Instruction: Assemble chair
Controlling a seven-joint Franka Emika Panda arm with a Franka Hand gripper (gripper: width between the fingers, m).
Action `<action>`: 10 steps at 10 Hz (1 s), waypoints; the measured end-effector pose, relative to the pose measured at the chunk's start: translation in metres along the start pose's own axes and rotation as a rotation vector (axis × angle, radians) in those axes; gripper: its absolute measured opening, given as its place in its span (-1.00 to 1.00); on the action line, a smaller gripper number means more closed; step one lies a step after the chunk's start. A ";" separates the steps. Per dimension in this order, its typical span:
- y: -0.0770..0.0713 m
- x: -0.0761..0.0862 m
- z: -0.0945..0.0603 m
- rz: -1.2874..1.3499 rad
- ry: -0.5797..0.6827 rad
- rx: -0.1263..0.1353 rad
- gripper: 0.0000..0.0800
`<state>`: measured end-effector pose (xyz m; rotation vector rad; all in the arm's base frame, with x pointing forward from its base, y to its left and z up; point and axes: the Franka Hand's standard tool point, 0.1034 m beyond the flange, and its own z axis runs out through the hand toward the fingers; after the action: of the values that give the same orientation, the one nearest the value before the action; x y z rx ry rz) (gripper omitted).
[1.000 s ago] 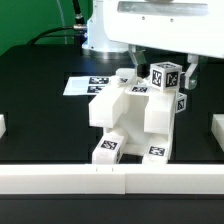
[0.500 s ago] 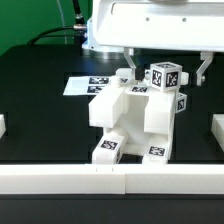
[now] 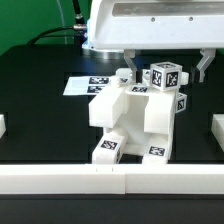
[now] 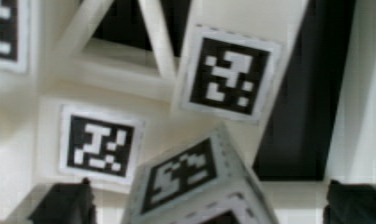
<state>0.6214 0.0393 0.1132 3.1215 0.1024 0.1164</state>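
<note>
Exterior view, nearest first: a white rail point(image 3: 110, 182) edges the dark bench point(image 3: 40, 125). Just behind it the chair point(image 3: 130, 115) stands mid-bench, a blocky white stack with tagged feet in front and a tagged cube at its top, toward the exterior view's right. Behind the chair lies the marker board point(image 3: 85, 85), flat and partly hidden. Above, the claw point(image 3: 169, 66) hangs wide open and holds nothing. Its fingers point(image 3: 134, 62) flank that top cube, one on each side, apart from it as far as I can tell. So the cube lies straight below and between the jaws, upright. Wrist view agrees: tagged faces fill the gap between the dark fingertips point(image 4: 64, 205). No container shows.
</note>
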 end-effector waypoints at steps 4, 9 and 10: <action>0.005 -0.002 0.001 -0.185 -0.005 -0.010 0.31; 0.006 -0.002 0.002 -0.115 -0.006 -0.010 -0.33; 0.007 -0.002 0.003 -0.032 -0.003 -0.001 -0.33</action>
<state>0.6203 0.0320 0.1105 3.1169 0.1524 0.1113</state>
